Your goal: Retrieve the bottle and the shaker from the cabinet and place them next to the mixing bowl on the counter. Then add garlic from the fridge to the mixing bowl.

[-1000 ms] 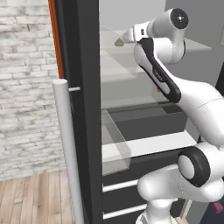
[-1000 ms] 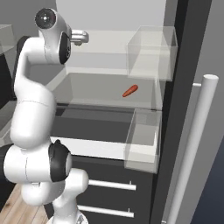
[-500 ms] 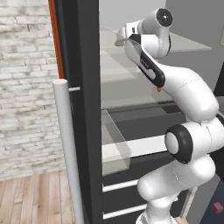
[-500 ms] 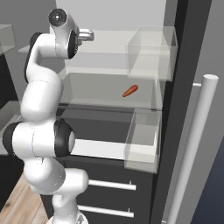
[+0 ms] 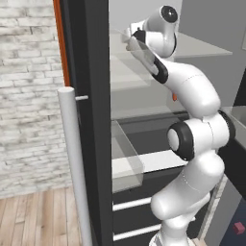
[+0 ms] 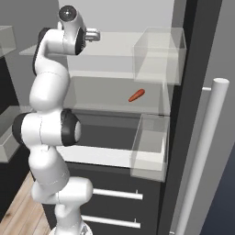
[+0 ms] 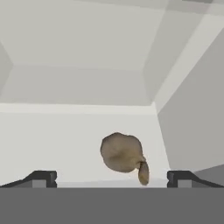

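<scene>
Tan and lumpy, the garlic [image 7: 122, 152] lies on a pale glass shelf [image 7: 65, 131] inside the fridge [image 5: 89, 72], just ahead of the gripper [image 7: 111, 177] and between its two dark fingertips [image 7: 41, 177], which stand wide apart with nothing clamped. In the right base view the white arm reaches up to the top shelf [image 6: 114, 46] of the open fridge, while a small orange-red carrot [image 6: 136, 95] lies on the shelf below. A long silver bar handle [image 5: 74, 163] runs down the fridge door.
</scene>
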